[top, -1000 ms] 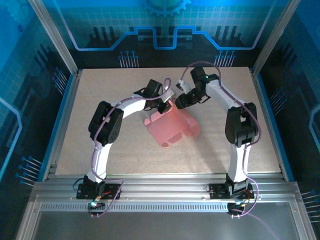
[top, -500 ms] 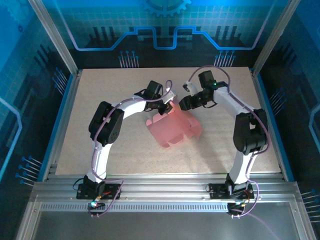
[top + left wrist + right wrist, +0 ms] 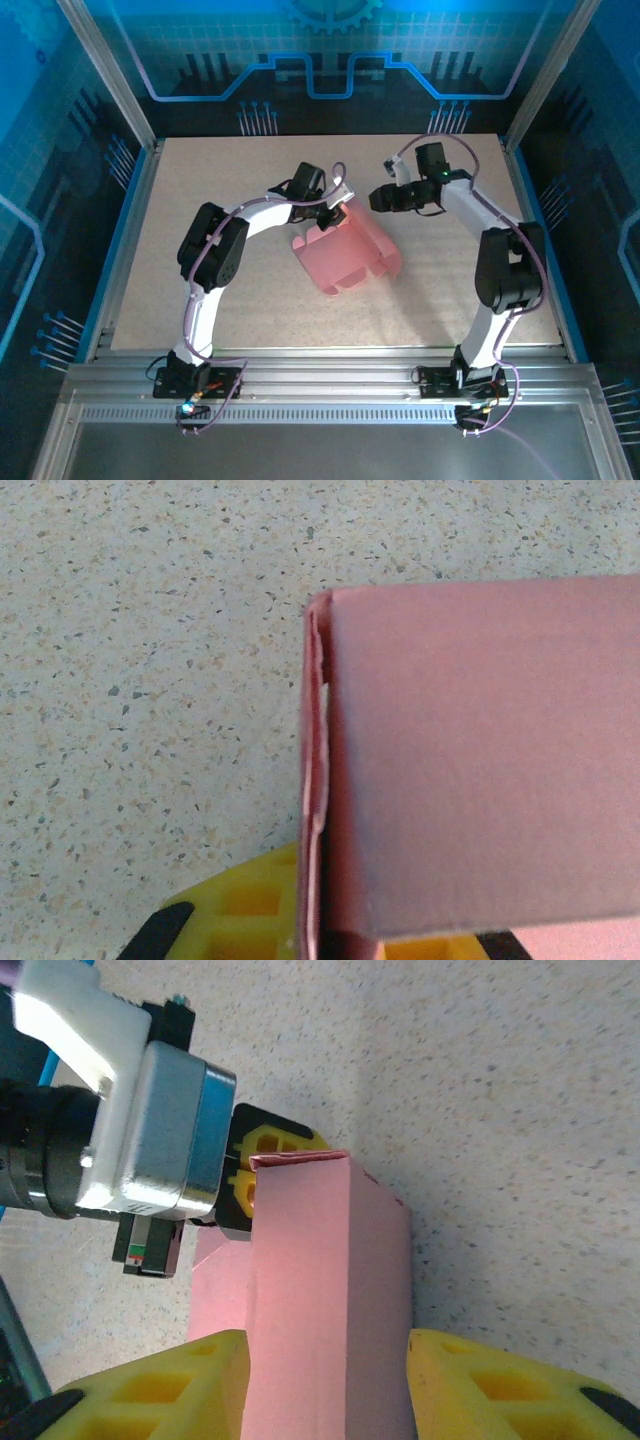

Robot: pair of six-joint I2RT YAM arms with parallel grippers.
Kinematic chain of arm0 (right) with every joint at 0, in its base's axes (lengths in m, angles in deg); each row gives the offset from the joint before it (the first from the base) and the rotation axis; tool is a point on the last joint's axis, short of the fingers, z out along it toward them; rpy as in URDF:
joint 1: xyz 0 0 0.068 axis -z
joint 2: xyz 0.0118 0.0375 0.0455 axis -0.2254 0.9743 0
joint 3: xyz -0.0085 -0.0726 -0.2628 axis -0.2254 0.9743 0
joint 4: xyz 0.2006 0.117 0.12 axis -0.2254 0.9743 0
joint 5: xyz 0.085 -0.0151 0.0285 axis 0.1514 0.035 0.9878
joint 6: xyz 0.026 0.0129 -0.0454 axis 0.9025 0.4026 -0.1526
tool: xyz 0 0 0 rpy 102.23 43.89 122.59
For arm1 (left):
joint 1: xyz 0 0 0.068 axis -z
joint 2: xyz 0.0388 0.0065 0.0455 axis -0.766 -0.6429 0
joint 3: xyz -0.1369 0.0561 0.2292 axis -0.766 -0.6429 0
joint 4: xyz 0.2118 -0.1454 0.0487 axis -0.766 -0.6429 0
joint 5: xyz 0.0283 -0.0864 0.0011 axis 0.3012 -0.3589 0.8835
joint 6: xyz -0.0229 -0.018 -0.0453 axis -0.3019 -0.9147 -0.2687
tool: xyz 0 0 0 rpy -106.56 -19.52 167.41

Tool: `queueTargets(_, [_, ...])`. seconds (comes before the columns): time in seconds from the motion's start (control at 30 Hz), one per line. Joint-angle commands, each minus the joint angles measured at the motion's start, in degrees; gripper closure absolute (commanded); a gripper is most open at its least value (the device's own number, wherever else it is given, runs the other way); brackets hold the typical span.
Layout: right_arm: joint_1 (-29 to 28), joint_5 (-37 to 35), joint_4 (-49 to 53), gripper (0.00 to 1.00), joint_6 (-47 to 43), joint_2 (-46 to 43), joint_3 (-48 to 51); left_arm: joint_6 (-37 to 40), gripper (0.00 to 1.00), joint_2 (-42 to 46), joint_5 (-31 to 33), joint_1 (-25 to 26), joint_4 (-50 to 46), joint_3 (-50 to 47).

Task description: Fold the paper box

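The pink paper box [image 3: 350, 255] stands partly formed in the middle of the table, flaps spread toward the near side. My left gripper [image 3: 335, 208] is shut on a thin card edge at the box's far left corner; in the left wrist view the card [image 3: 480, 750] runs down between the yellow fingers [image 3: 240, 910]. My right gripper [image 3: 378, 198] comes in from the far right. In the right wrist view its yellow fingers [image 3: 150, 1400] straddle a raised box wall [image 3: 320, 1260]. The left gripper [image 3: 250, 1175] holds the far end of that wall.
The speckled tabletop [image 3: 175, 281] lies bare around the box. Aluminium frame posts [image 3: 110, 70] and blue side panels close in the table on the left, right and back. Both arm bases sit on the rail [image 3: 330, 380] at the near edge.
The right arm's elbow has swung out to the right and its gripper has shifted slightly right along the box's far edge. The left arm and the box have barely moved.
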Motion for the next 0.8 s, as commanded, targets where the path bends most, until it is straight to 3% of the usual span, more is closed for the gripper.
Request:
queueTargets(0.0, [-2.5, 3.7, 3.0, 0.55, 0.7, 4.3, -3.0, 1.2, 1.00, 1.2, -1.6, 0.1, 0.9, -1.2])
queueTargets(0.33, [-5.4, 9.7, 0.8, 0.58, 2.9, 8.2, -4.2, -1.6, 1.00, 1.2, -1.5, 0.1, 2.3, -1.3])
queueTargets(0.57, [-6.1, 6.5, -1.0, 0.54, 5.5, 10.3, -5.0, -2.3, 1.00, 1.3, -1.5, 0.1, 2.4, -1.3])
queueTargets(0.77, [-7.6, 13.5, -6.5, 0.57, 9.5, 10.5, -3.8, -3.8, 1.00, 1.3, 0.2, 0.1, 2.4, -1.2])
